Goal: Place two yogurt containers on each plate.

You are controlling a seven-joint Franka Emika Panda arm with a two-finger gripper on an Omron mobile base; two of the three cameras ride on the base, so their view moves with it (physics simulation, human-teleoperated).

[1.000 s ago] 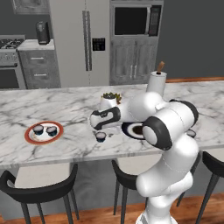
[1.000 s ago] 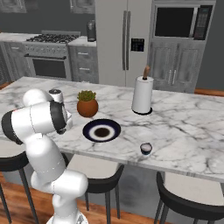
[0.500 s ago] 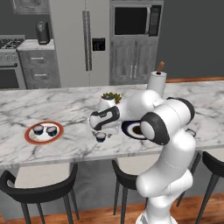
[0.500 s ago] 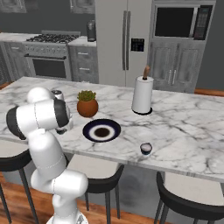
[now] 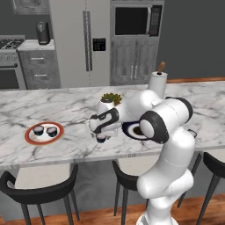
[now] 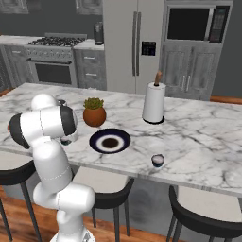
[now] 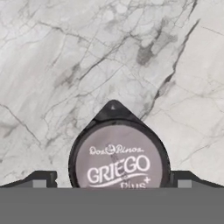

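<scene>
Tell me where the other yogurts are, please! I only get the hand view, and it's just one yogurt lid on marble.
Observer: Two yogurt cups sit side by side on the orange-rimmed plate. In the left base view that plate is on the counter, off to the left of the hand.
Operator: Yay! And the last one?
Observer: In the right base view, the last cup stands by itself near the counter's front edge. It's to the right of the dark-rimmed plate and not on it.
</scene>
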